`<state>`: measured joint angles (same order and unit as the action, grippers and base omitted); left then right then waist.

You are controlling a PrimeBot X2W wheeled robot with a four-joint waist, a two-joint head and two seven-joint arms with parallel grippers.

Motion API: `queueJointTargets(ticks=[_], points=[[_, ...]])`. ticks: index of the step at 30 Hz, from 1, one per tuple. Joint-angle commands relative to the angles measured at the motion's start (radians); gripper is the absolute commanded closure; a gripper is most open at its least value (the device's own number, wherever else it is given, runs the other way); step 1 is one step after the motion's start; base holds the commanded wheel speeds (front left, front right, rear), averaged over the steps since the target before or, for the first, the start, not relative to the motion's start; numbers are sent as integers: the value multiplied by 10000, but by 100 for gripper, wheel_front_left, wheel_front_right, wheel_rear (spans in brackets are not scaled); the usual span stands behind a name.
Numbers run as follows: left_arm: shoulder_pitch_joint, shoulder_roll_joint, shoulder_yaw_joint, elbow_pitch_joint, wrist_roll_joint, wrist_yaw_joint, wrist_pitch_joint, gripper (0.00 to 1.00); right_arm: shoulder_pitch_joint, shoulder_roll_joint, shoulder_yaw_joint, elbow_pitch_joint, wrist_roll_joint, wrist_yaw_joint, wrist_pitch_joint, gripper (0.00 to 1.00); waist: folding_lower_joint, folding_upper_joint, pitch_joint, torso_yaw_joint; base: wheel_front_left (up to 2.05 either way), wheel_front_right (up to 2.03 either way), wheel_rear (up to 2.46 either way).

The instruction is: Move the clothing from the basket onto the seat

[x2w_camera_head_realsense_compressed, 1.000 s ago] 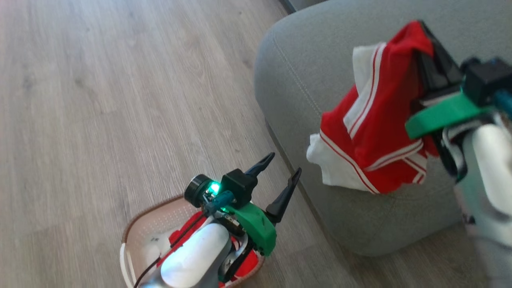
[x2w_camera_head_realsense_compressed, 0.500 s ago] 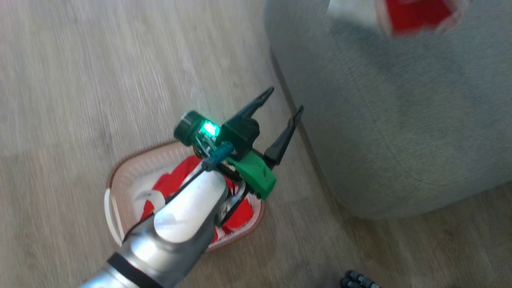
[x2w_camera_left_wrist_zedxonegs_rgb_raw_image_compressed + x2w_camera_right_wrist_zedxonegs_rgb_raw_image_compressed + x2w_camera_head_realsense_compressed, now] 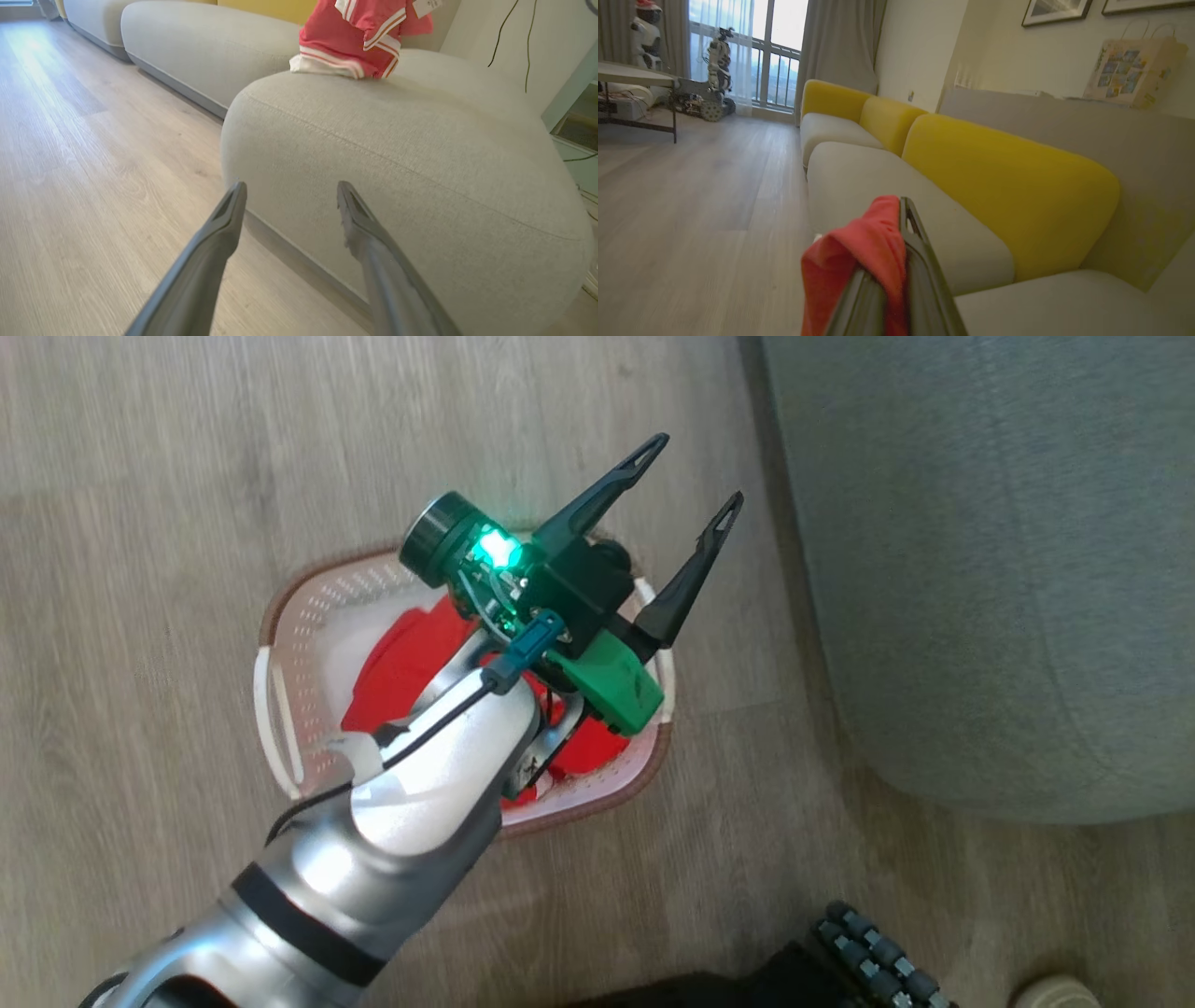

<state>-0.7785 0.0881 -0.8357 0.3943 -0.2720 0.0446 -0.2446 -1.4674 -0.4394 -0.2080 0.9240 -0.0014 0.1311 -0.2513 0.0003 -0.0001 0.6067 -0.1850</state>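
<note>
The white perforated basket with a brown rim stands on the wood floor beside the grey seat. Red clothing lies inside it, partly hidden by my left arm. My left gripper hangs open and holds nothing above the basket's far edge, pointing toward the seat. In the left wrist view the open left gripper faces a red white-striped garment whose lower hem touches the seat top. My right gripper is shut on that red garment.
Yellow backrests line the sofa, with more grey cushions running toward a bright window. A table stands far left. A black ribbed wheel sits on the floor at the bottom edge of the head view.
The head camera has swung down toward the basket, so the right gripper and its red garment left that view. The left gripper stays open above the basket.
</note>
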Motion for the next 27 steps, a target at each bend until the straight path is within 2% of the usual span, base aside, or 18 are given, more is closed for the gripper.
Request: queueJointTargets(ticks=[1, 8, 14, 15, 16, 17, 18, 22, 27], points=[[-240, 98, 117, -374, 99, 73, 94, 0, 253, 107, -365, -62, -212, -4, -85, 100, -3, 1, 450, 286, 0, 0, 0], [-101, 274, -45, -448, 132, 108, 181, 0, 1423, 765, -1633, 578, -1017, -4, -101, 100, -3, 1, 721, 403, 0, 0, 0], [27, 423, -69, -453, 50, 143, 203, 0, 1932, 1188, -2097, 953, -1554, -4, -103, 100, -3, 1, 644, 374, 0, 0, 0], [50, 442, -62, -444, 26, 154, 205, 0, 1972, 1242, -2114, 1003, -1588, -4, -103, 84, -3, 1, 616, 353, 0, 0, 0], [76, 460, -54, -434, -1, 166, 204, 0, 2023, 1311, -2120, 1054, -1594, -4, -103, 49, -3, 1, 580, 331, 0, 0, 0], [103, 480, -45, -421, -27, 175, 201, 0, 2085, 1374, -2115, 1076, -1594, -4, -103, 4, -3, 1, 540, 304, 0, 0, 0], [129, 499, -39, -406, -53, 182, 196, 0, 2157, 1438, -2052, 1102, -1593, -4, -103, 0, -3, 1, 499, 280, 0, 0, 0], [231, 581, 24, -342, -168, 232, 171, 0, 2569, 1687, -1615, 1029, -1388, -4, -104, 0, -3, 1, 312, 163, 0, 0, 0], [372, 670, 140, -312, -324, 327, 121, 0, 3539, 1994, -517, 494, -678, -4, -104, 0, -3, 1, 11, -35, 0, 0, 0]])
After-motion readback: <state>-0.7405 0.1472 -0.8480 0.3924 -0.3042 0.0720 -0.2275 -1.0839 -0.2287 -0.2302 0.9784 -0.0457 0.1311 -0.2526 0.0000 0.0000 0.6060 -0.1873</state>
